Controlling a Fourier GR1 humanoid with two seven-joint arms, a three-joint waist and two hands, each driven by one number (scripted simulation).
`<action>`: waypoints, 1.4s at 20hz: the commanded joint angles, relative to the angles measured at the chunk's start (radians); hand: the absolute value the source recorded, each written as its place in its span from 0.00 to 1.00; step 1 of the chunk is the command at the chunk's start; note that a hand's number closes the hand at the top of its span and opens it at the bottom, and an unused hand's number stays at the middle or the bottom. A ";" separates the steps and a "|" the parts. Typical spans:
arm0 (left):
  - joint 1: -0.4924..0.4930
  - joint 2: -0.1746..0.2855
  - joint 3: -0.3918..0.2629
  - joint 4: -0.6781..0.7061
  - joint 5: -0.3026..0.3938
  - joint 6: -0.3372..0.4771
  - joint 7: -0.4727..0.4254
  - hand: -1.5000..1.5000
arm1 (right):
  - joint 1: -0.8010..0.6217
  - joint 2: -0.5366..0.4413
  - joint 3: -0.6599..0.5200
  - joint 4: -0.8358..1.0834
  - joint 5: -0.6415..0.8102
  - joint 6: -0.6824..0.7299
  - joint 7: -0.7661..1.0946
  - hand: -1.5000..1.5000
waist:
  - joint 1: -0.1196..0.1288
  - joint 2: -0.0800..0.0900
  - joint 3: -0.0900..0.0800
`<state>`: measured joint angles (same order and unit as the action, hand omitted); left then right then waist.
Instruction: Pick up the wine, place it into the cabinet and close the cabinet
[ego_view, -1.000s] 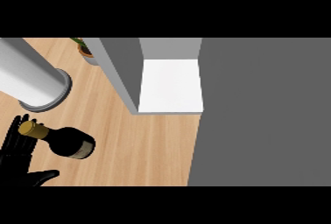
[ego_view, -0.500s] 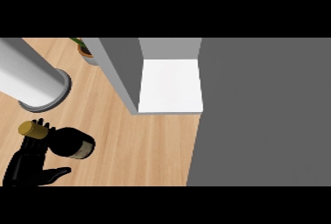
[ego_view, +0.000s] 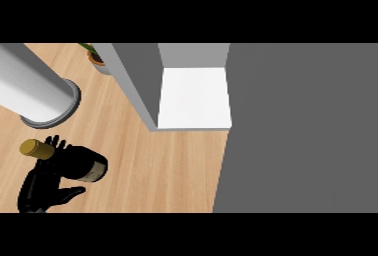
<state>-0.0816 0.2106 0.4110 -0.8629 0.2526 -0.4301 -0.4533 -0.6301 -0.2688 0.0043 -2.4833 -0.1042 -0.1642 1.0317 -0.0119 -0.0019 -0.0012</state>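
Note:
The wine bottle (ego_view: 80, 163) is dark with a gold cap (ego_view: 37, 149) and stands on the wooden counter (ego_view: 162, 170) at the lower left, its cap pointing left. My left hand (ego_view: 43, 189) comes up from the lower edge beside it. Its fingers (ego_view: 55, 144) stretch up along the bottle's neck and touch it, while the thumb (ego_view: 71, 193) is spread out below the body. The hand is open. The cabinet (ego_view: 136, 80) at top centre is open and shows a white shelf (ego_view: 193, 97). My right hand is out of view.
A thick grey cylinder with a flanged end (ego_view: 44, 100) slants in from the upper left, just above the bottle. A potted plant (ego_view: 94, 55) stands behind the cabinet wall. A large dark grey panel (ego_view: 303, 130) fills the right side.
My left hand has slid right and up against the bottle, its fingers now along the neck. The bottle has barely shifted.

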 joint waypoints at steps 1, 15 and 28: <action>-0.030 0.044 0.007 0.092 0.001 -0.050 -0.057 0.00 | 0.050 -0.008 -0.067 -0.069 -0.102 0.019 0.028 0.00 | 0.006 0.001 0.001; -0.177 0.023 -0.018 0.341 -0.031 -0.113 -0.212 1.00 | 0.006 -0.001 0.007 -0.111 -0.061 -0.027 0.105 0.00 | -0.005 0.001 -0.001; -0.134 -0.049 -0.167 0.134 -0.202 0.117 -0.417 1.00 | 0.074 -0.013 -0.074 -0.111 -0.128 0.019 0.033 0.00 | 0.008 -0.004 0.002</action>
<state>-0.2377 0.2273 0.2848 -0.6536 0.0714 -0.3402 -0.8137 -0.5970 -0.2824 -0.0372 -2.4836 -0.1171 -0.1601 1.0213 -0.0111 -0.0046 0.0015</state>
